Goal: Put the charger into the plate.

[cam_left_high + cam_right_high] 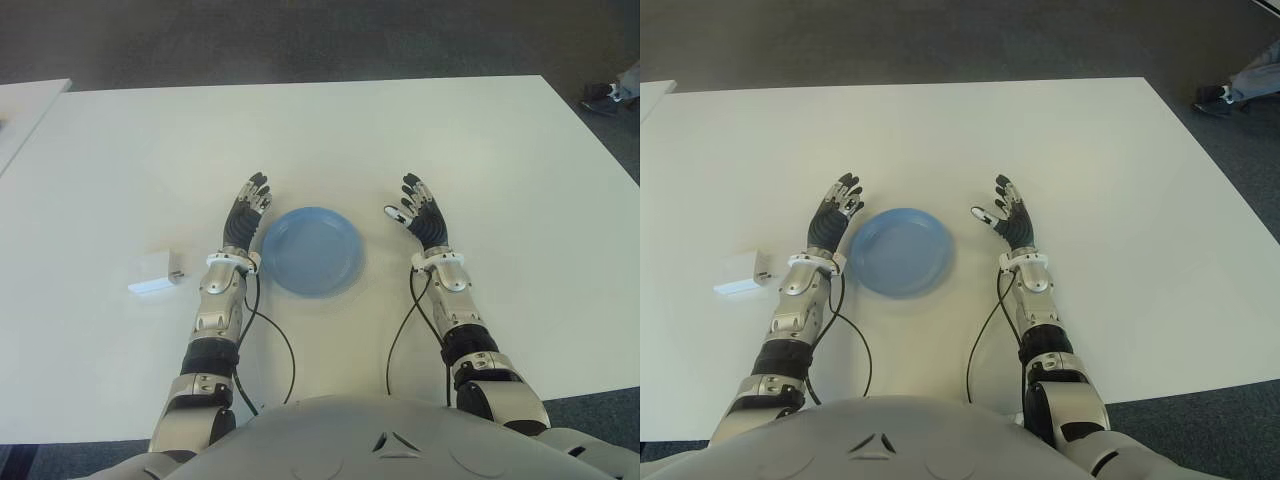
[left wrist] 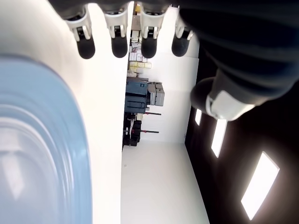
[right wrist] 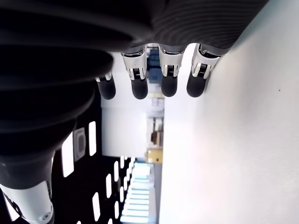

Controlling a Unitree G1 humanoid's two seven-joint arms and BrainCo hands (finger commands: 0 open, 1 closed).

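You are looking at a start-of-task layout: the blue plate [image 1: 311, 250] is sitting at the centre of the frame on the white table [image 1: 400, 140], and both hands are flanking it, which reads as a neutral ready pose with neither hand committed to anything. The left hand [image 1: 246, 213] is showing just left of the plate's rim and the right hand [image 1: 420, 215] a little clear of its right side; both are holding their fingers straight and relaxed, gripping nothing. The charger [image 1: 155, 273], a small white block, is lying in the left middle of the frame, apart from the plate and just outside the left forearm, so you are probably going to work it with the left hand, since that arm is the nearer one. The eye views are giving you the whole arrangement, charger included. The left wrist view is showing the plate's blue rim right beside the extended fingertips [image 2: 118, 47] but no charger at all, while the right wrist view is showing only bare table and straight fingertips [image 3: 168, 87], confirming that hand is empty.
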